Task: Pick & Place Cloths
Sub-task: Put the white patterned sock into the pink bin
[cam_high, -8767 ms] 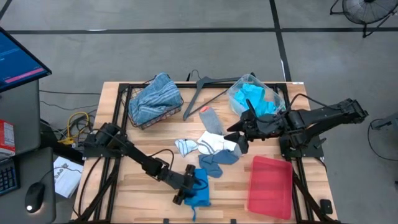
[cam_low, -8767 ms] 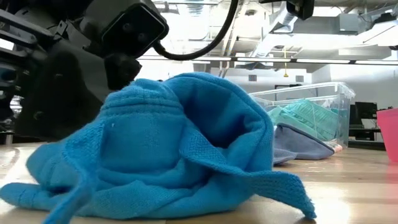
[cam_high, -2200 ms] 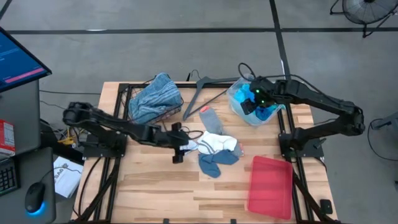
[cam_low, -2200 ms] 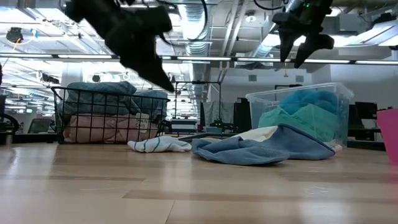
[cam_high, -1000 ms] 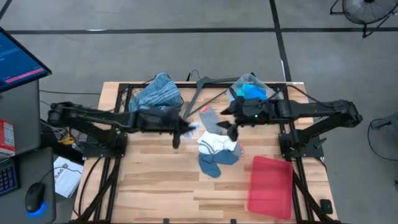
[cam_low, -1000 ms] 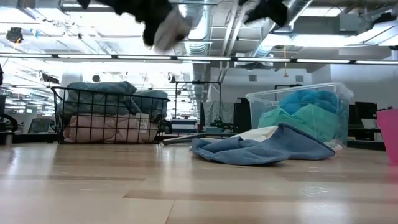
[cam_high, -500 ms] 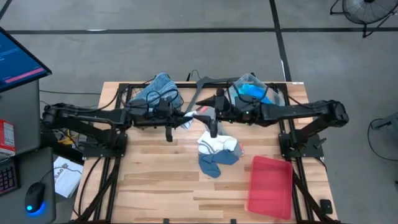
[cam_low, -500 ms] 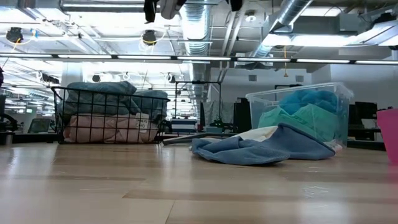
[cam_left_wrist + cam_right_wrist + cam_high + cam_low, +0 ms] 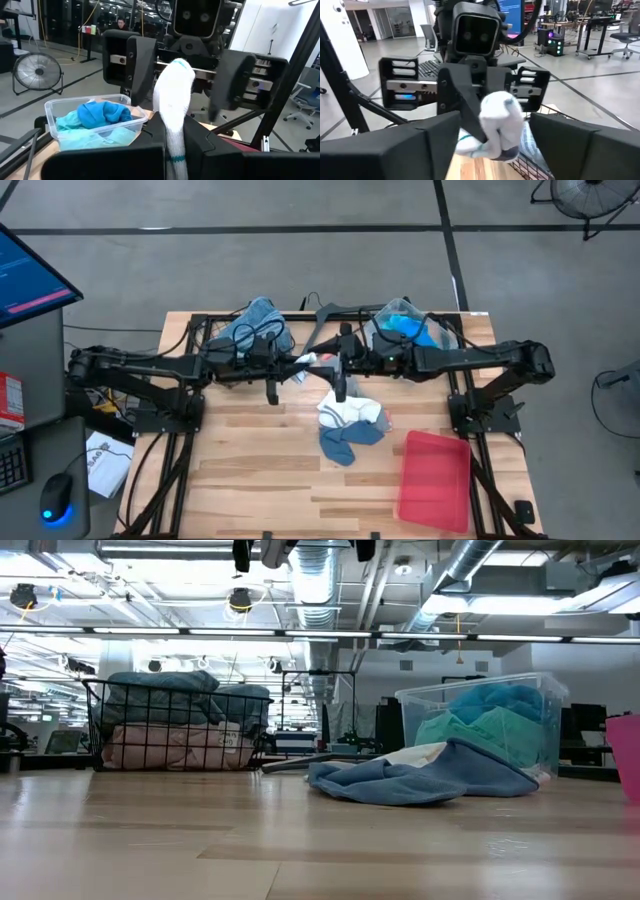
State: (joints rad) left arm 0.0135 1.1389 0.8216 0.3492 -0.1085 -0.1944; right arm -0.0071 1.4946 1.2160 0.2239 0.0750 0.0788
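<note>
Compared with half a second back, both arms have held almost still over the middle of the table, and the white sock [image 9: 318, 361] between them has barely shifted. At the table's left end the wire basket [image 9: 205, 350] holds a blue-white striped cloth [image 9: 262, 313], and in the low view a pink cloth [image 9: 170, 748] lies under teal ones behind the wires. Just right of the basket, the left gripper [image 9: 297, 368] hangs high above the wood with its fingers pinched narrow on the white sock; its wrist camera shows the sock [image 9: 173, 107] rising upright from between the two dark fingers, a thin teal band near the cuff. Facing it head-on, the right gripper [image 9: 336, 366] has its fingers spread wide on either side of the sock's free end; from its own wrist the rounded white toe [image 9: 501, 115] sits between them, and whether either pad touches the fabric cannot be told. Below the pair, a white and grey cloth [image 9: 349, 413] lies on the table, touching a dusty blue cloth [image 9: 347, 440]. Farther back, the grey hanger [image 9: 325, 317] lies beside the clear bin [image 9: 436, 335], which holds bright blue and turquoise cloths [image 9: 408, 326]. At the near right corner lies the red tray [image 9: 434, 479].
</note>
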